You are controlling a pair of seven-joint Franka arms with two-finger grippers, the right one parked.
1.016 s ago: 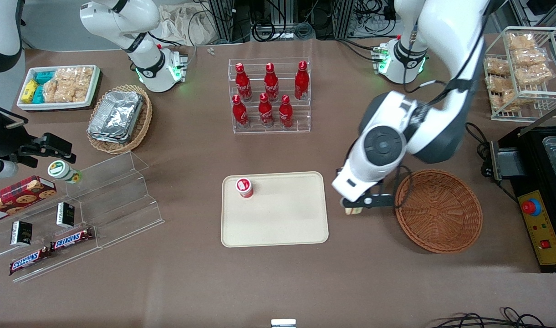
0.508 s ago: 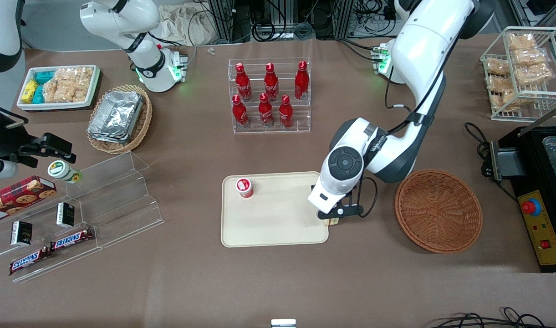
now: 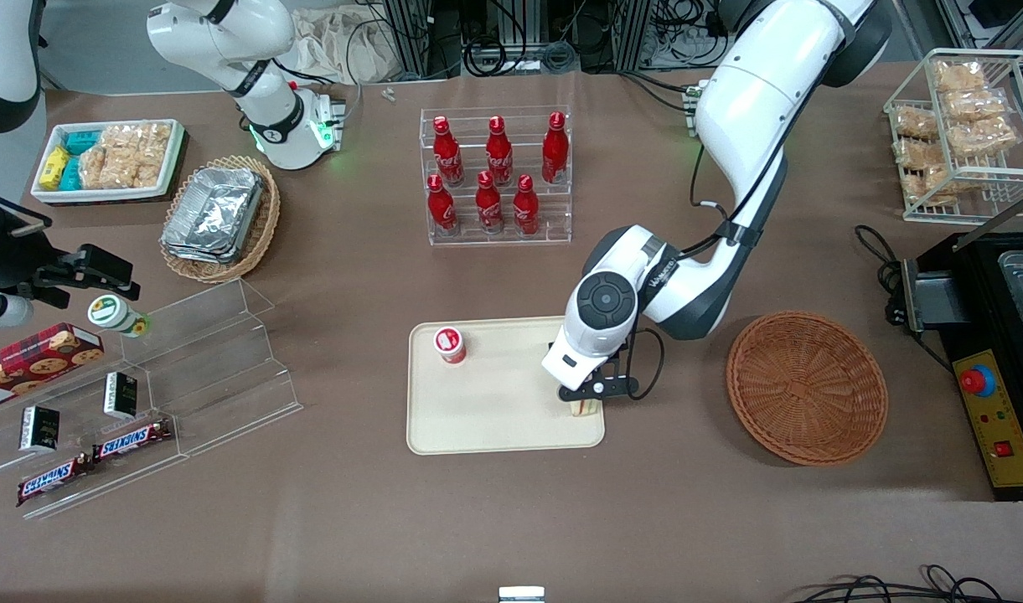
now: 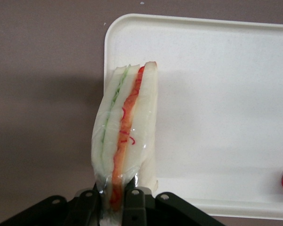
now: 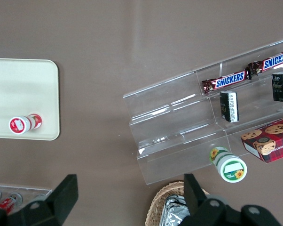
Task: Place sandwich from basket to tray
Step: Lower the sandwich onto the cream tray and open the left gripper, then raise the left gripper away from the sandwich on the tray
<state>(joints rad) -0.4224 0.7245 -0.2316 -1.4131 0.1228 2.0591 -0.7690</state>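
Beige tray [image 3: 503, 419] holds a red-capped bottle [image 3: 449, 344]; gripper [image 3: 585, 404] above its edge clamps the sandwich [image 4: 127, 136], basket [image 3: 806, 387] empty

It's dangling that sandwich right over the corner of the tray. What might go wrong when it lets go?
The gripper pinches the sandwich by one end only, so it may tip over when released. It hangs close to the rim of the tray, at the end nearer the basket, so it might land half on the rim or slide onto the table. The wrapped sandwich could also cling to the fingers.
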